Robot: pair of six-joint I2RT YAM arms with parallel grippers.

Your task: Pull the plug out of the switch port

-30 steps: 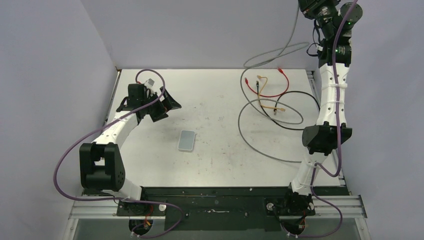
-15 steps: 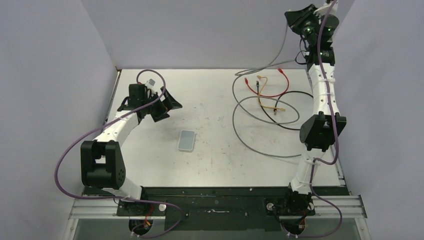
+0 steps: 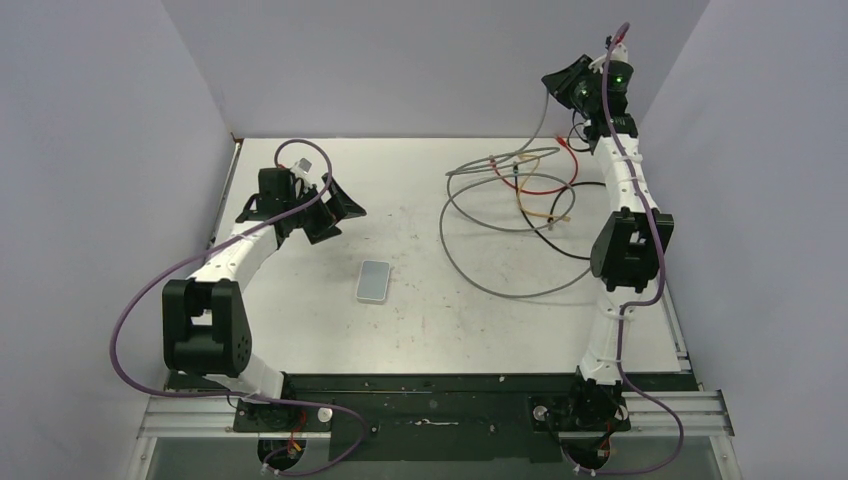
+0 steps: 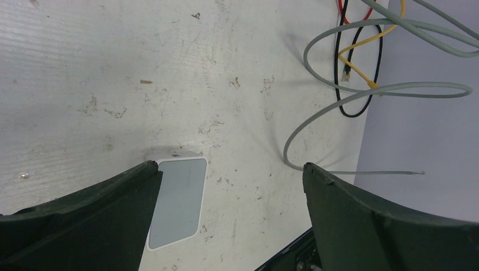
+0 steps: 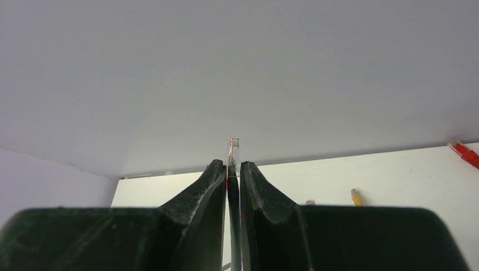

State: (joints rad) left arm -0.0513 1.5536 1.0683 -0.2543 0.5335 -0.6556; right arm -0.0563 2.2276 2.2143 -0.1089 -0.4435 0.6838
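The switch (image 3: 375, 281), a flat light-grey box, lies alone in the middle of the table with no cable in it. In the left wrist view the switch (image 4: 178, 200) shows beside the left finger. My left gripper (image 3: 335, 212) (image 4: 230, 166) hovers open, up and left of the switch, with nothing between its fingers. My right gripper (image 3: 560, 80) (image 5: 233, 165) is raised at the back right, shut on the clear plug (image 5: 233, 148), whose tip sticks out past the fingertips. The plug's grey cable (image 3: 470, 270) hangs down from it and loops over the table.
Red (image 3: 540, 188), yellow (image 3: 545, 212) and black (image 3: 575, 250) cables lie tangled at the back right under the grey loops. Grey walls close in the back and both sides. The black base rail (image 3: 430, 390) runs along the near edge.
My right arm has swung down and left with the plug held, dragging the grey cable's loops leftwards. The left arm and the switch have stayed put.
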